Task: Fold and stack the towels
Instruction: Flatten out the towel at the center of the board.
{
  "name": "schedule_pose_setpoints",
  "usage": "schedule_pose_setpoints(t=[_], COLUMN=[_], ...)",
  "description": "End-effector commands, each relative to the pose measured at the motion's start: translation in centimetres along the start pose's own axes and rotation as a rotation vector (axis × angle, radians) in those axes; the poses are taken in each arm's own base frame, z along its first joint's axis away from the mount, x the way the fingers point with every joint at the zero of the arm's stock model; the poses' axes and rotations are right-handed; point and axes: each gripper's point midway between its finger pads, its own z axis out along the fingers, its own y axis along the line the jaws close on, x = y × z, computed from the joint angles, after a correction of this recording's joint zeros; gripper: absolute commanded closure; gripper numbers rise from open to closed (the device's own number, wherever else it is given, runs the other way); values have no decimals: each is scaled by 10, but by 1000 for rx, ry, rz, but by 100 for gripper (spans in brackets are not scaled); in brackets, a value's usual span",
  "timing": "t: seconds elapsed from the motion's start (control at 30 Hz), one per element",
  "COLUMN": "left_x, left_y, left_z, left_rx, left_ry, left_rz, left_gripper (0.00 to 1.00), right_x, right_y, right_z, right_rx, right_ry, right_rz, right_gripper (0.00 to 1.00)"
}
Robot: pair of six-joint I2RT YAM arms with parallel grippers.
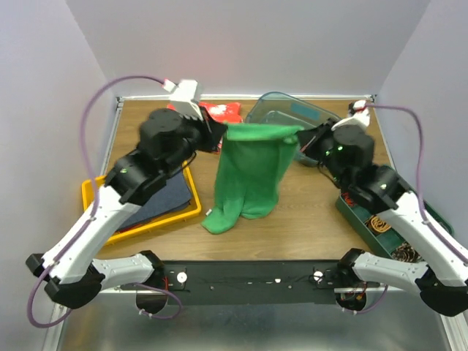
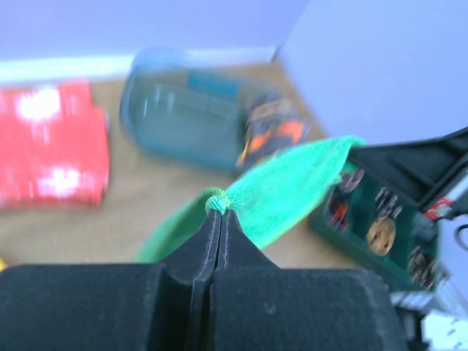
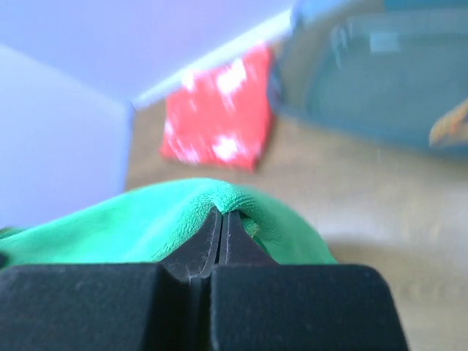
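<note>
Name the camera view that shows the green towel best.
Top external: the green towel hangs there whole, held up by its top corners. Each wrist view shows only one pinched corner, close up and blurred.

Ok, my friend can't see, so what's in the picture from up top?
A bright green towel is held up by its top corners, with the left gripper and the right gripper each shut on one. It hangs over a wooden table. A yellow tray with a dark navy towel in it sits at the left.
</note>
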Motion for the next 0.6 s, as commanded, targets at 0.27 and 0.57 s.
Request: schedule_pose_setpoints(t=[0.27, 0.57], left_x=[-177, -212], left_y=[-76, -112], left_z=[-129, -191], left_rx=[256, 453], left_ry=[-414, -520], left_rz=[144, 117], left_gripper=[100, 100], right_x=[-195, -234], right_y=[96, 143], right_z=[-98, -157], right_rx=[-203, -460], right_ry=[-390, -454], right_rz=[-177, -184], right_gripper=[99, 99])
